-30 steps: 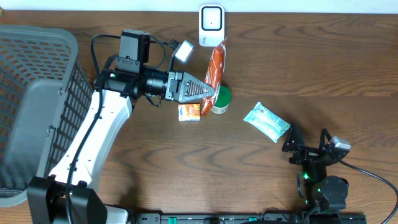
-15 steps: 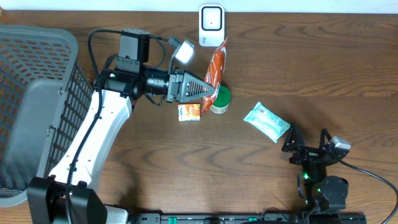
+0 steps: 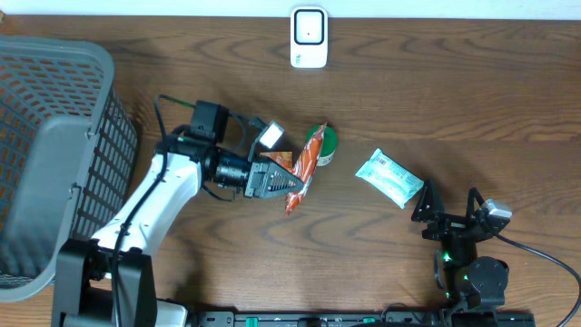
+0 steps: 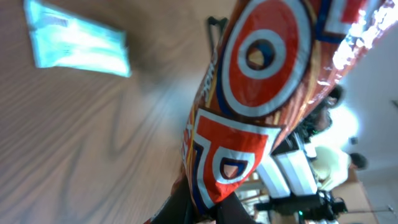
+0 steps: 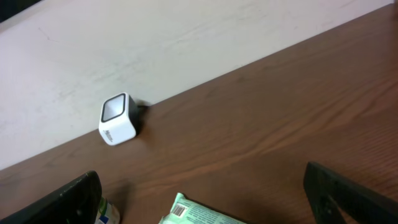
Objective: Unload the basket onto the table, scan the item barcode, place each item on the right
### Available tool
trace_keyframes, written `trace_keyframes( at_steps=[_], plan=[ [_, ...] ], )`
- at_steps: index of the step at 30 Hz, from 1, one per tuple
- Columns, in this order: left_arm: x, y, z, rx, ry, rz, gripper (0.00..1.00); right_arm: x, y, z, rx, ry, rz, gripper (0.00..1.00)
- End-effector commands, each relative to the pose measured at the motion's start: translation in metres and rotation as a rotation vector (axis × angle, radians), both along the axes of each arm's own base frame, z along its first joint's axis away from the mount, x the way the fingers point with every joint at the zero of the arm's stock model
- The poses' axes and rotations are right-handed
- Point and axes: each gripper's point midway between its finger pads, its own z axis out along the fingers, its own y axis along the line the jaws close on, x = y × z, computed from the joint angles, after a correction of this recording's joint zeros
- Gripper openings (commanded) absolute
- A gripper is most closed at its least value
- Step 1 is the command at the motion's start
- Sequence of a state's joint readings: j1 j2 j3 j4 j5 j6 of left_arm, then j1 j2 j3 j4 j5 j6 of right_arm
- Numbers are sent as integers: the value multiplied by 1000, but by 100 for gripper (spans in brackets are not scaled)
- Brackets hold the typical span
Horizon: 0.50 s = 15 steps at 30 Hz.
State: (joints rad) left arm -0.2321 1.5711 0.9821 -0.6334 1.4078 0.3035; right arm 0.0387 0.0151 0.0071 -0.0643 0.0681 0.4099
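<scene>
On the wooden counter (image 3: 472, 100), note the left claw (image 3: 289, 182) clamped on the orange snack packet (image 3: 304, 163) mid-counter, scanner (image 3: 309, 36) at the rear edge; the right claw (image 3: 448, 204) stands with jaws apart

The orange bag (image 4: 261, 99) carries large red-and-white block characters outlined in blue. In my left wrist view one reads as "P" and another as "O", but the full word cannot be made out. In my right wrist view the teal packet (image 5: 199, 216) shows a barcode (image 5: 179, 211) at its corner, with digits too small to read.
</scene>
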Motion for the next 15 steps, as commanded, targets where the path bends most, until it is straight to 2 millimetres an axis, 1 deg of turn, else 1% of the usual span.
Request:
trace_keyframes(
  at_steps=[1, 5, 9, 15],
  plan=[
    [-11, -2, 13, -171, -41, -54, 7, 0, -1, -1, 0, 2, -7, 99],
    [-12, -1, 8, -175, -64, -56, 7, 0, -1, -1, 0, 2, -7, 99],
    [-6, -3, 6, -186, -117, -61, 7, 0, -1, -1, 0, 2, -7, 99],
    [4, -5, -3, -203, -200, -69, 8, 0, -1, -1, 0, 2, -7, 99]
  ],
)
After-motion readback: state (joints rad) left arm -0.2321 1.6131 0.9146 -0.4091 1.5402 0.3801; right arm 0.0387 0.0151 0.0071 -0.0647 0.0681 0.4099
